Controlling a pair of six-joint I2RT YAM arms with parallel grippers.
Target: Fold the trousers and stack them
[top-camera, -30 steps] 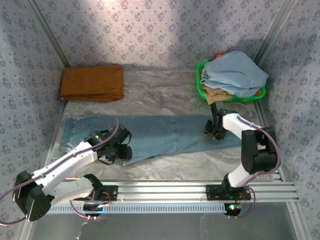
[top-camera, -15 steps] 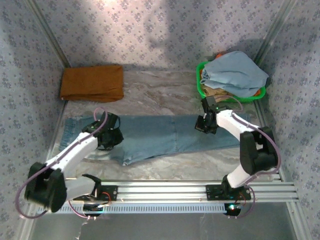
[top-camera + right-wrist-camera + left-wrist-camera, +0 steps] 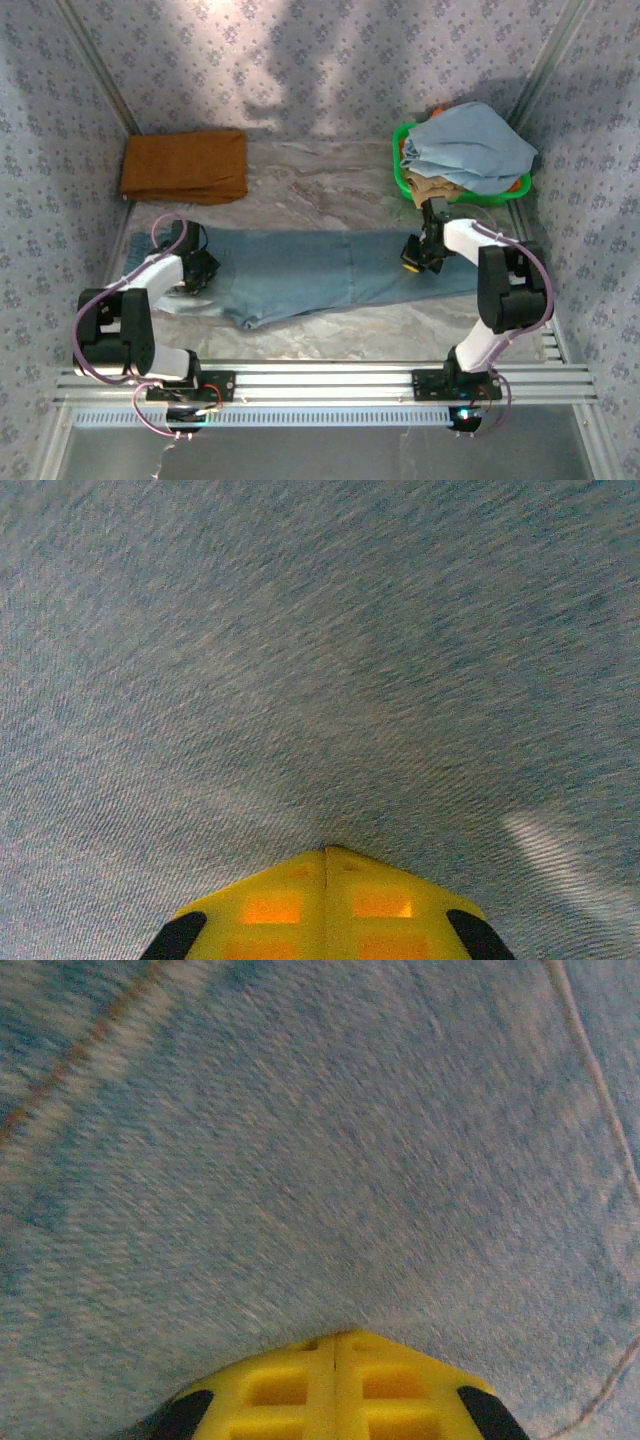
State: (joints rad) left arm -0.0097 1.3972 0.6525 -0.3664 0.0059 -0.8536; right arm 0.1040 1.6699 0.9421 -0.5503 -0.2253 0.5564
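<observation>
Spread a second ago, the left gripper [image 3: 197, 270], near the table's [image 3: 330, 185] left edge, and the right gripper [image 3: 414, 263] now sit pressed together on the trousers [image 3: 320, 272], likely beginning a fold.

One trousers [image 3: 330, 265]; one orange garment [image 3: 185, 165]; one grey-blue garment [image 3: 470, 145]; one basket [image 3: 398, 170]

- Left gripper [image 3: 335, 1340]: yellow fingers [image 3: 275, 1390] pressed flat together, tips pinching the denim.
- The trousers [image 3: 330, 1160]: blue weave, blurred, drawn up to the tips.
- Orange-stitched seam [image 3: 80, 1055] runs diagonally top left.
- Thin pale thread [image 3: 600, 1090] down the right side.
</observation>
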